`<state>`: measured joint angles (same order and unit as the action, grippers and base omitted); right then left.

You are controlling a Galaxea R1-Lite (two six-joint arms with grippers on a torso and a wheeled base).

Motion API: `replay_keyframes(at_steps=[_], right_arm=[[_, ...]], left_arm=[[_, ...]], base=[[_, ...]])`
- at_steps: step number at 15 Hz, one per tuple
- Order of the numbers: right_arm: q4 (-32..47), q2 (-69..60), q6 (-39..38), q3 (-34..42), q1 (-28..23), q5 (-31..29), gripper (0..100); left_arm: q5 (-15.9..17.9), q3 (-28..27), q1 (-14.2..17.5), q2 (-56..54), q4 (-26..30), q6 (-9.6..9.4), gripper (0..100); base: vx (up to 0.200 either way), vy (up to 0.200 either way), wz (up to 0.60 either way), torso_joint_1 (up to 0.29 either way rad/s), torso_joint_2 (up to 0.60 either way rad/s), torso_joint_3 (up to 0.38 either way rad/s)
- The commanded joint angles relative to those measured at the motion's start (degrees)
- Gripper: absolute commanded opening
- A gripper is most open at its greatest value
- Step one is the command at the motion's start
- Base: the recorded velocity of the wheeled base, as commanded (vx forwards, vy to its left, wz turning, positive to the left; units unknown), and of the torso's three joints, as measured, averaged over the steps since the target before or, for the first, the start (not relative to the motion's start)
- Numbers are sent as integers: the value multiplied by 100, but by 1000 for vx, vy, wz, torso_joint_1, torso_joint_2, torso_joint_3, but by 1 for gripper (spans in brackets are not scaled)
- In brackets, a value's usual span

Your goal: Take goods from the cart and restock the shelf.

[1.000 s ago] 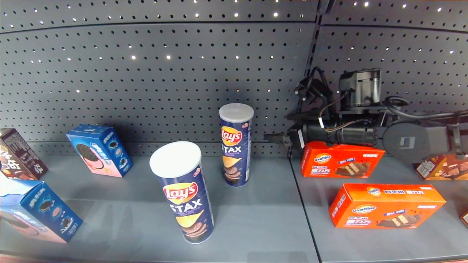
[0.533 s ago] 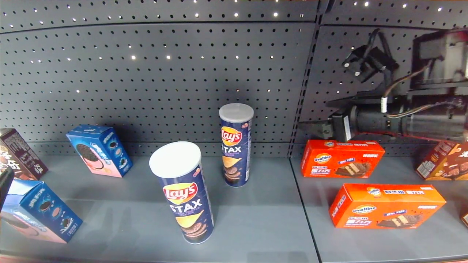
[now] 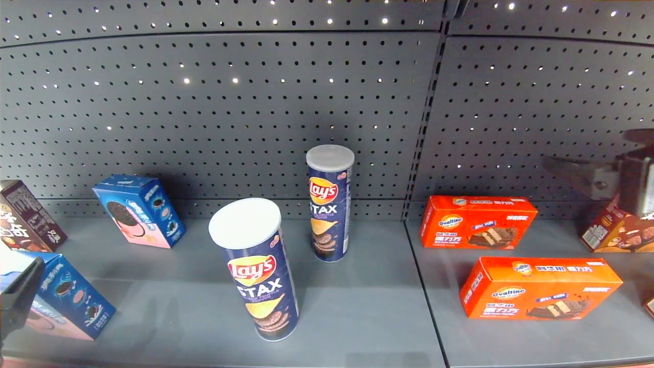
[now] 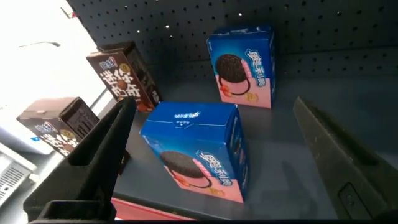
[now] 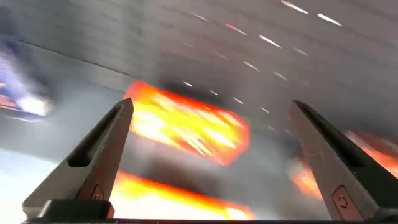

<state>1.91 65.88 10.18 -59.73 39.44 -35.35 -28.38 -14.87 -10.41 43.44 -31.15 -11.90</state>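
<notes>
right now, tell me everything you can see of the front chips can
The front chips can is a tall dark blue tube, seemingly cardboard, with a white plastic lid shut on top. Its wall carries a red and yellow logo, white lettering and pictures of chips. It stands upright on the grey shelf, nearer the front edge than the second can and to its left, apart from it. Nothing but the shelf touches it.
</notes>
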Motion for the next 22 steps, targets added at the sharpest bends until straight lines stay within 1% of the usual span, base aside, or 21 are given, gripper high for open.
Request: replay_keyframes(at_steps=[1, 2, 3, 4, 5, 7, 9, 10, 11, 12, 13, 14, 16, 17, 19, 20, 21, 22], right_arm=[[178, -840, -7, 348, 407, -587, 100], [178, -1033, -7, 463, 433, -1105, 100], [169, -1174, -7, 559, 433, -1325, 100], [134, -1279, -16, 647, 433, -1545, 100], [116, -1393, -25, 753, 433, -1861, 100], [99, -1798, -42, 1069, 433, -2608, 100], [63, -2264, -42, 1350, 433, -3276, 100], [63, -2598, -34, 1491, 416, -3663, 100], [72, -2852, -25, 1561, 363, -4015, 100], [63, -3046, -16, 1579, 293, -4278, 100], [63, -3134, -7, 1579, 231, -4366, 100], [63, -3336, 2, 1579, -33, -4410, 100], [72, -3591, 10, 1737, -402, -4410, 100], [81, -3740, 2, 1869, -762, -4410, 100], [90, -4013, 19, 2185, -1896, -4410, 100], [90, -4241, 28, 2387, -2581, -4410, 100], [116, -4382, 54, 2510, -2994, -4410, 100], [125, -4742, 169, 2888, -4005, -4401, 100]], left_arm=[[34, -24, -5, 7, -5, 56, 100], [421, -51, 22, 33, -5, 144, 100], [570, -60, 22, 42, -5, 144, 100], [623, -95, 22, 77, 3, 170, 100], [667, -95, -5, 121, -5, 241, 100], [887, -165, -31, 447, -41, 504, 100], [975, -367, -181, 798, -67, 645, 100], [983, -534, -383, 1027, -76, 882, 100], [975, -692, -462, 1229, -93, 1111, 100], [975, -728, -462, 1343, -111, 1278, 100], [983, -692, -462, 1387, -111, 1374, 100], [975, -701, -462, 1475, -111, 1462, 100], [975, -877, -444, 1519, -111, 1410, 100], [966, -1000, -418, 1615, -146, 1348, 100], [957, -1308, -356, 1853, -146, 1111, 100], [957, -1527, -356, 1993, -155, 882, 100], [957, -1703, -365, 2108, -155, 777, 100], [957, -2134, -374, 2415, -146, 654, 100]], base=[[0, 0, 0, 0, 0, 0], [0, 0, 0, 0, 0, 0], [0, 0, 0, 0, 0, 0], [0, 0, 0, 0, 0, 0], [0, 0, 0, 0, 0, 0], [0, 0, 0, 0, 0, 0], [0, 0, 0, 0, 0, 0], [0, 0, 0, 0, 0, 0], [0, 0, 0, 0, 0, 0], [0, 0, 0, 0, 0, 0], [0, 0, 0, 0, 0, 0], [0, 0, 0, 0, 0, 0], [0, 0, 0, 0, 0, 0], [0, 0, 0, 0, 0, 0], [0, 0, 0, 0, 0, 0], [0, 0, 0, 0, 0, 0], [0, 0, 0, 0, 0, 0], [0, 0, 0, 0, 0, 0]])
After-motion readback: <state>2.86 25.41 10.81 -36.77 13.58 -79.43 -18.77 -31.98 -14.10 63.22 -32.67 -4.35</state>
